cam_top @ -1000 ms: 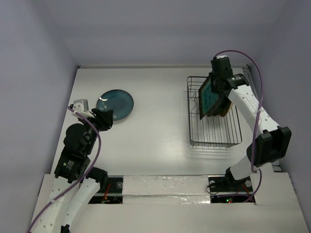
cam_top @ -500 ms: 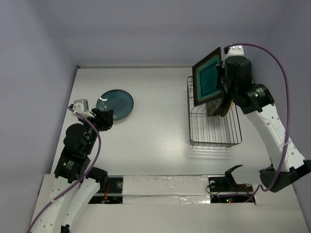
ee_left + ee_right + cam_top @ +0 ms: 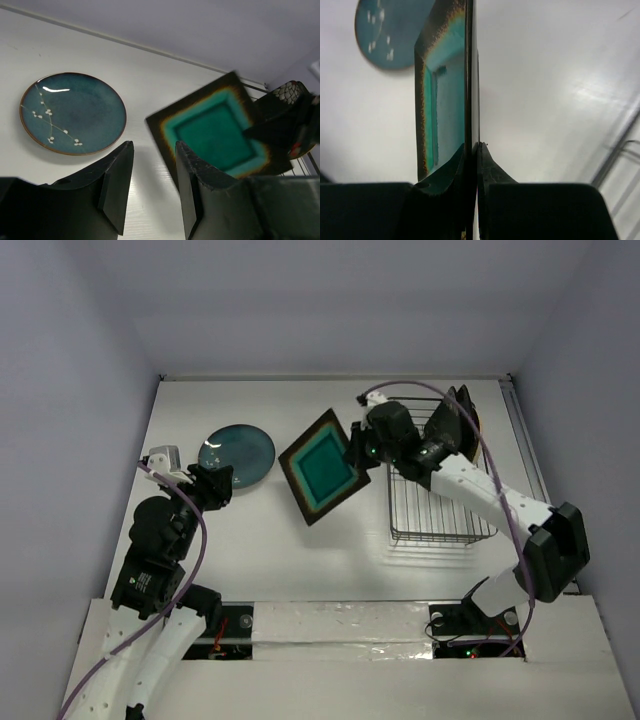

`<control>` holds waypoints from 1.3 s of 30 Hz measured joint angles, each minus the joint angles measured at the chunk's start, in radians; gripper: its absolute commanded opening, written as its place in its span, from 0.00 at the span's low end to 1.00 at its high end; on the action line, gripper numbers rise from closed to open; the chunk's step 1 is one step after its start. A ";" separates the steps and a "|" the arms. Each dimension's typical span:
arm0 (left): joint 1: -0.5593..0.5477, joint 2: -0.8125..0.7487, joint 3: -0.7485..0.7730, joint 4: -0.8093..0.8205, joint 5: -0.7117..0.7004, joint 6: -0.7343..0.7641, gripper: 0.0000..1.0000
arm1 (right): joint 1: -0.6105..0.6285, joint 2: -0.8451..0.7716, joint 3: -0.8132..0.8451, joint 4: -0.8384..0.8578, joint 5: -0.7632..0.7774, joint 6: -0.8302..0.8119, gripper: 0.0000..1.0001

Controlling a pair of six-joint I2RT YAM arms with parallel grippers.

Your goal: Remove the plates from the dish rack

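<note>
From above, the right gripper (image 3: 360,447) pinches the square plate (image 3: 322,478) by one edge, aloft between rack (image 3: 440,525) and round plate (image 3: 237,454). Left wrist view: left gripper (image 3: 152,185) parted, empty. Right wrist view: a thin rim grip; the plate could slip, or land on the round one.

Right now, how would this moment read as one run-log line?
right gripper: shut on square plate, held over table | left gripper: open, empty, beside round teal plate | dish rack: other plates inside
</note>
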 measured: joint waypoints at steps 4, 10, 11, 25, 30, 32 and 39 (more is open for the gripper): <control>0.000 0.000 0.000 0.000 0.000 0.000 0.36 | 0.039 0.032 -0.146 0.072 -0.121 0.052 0.00; 0.001 0.000 0.000 0.000 0.000 0.000 0.36 | 0.044 0.039 -0.267 0.161 -0.196 0.098 0.00; 0.000 0.000 0.000 0.000 0.000 0.000 0.36 | 0.044 0.044 -0.278 0.178 -0.200 0.103 0.00; 0.000 0.003 0.000 0.000 0.001 -0.004 0.37 | 0.044 0.111 -0.374 0.350 -0.147 0.153 0.24; 0.000 0.008 0.000 0.000 0.005 -0.004 0.37 | 0.043 0.154 -0.375 0.314 -0.066 0.130 0.44; 0.001 0.012 0.000 0.000 0.007 -0.004 0.37 | 0.040 0.183 -0.375 0.288 -0.044 0.120 0.46; 0.000 0.014 0.000 0.000 0.013 -0.004 0.37 | 0.051 0.232 -0.370 0.243 -0.025 0.112 0.63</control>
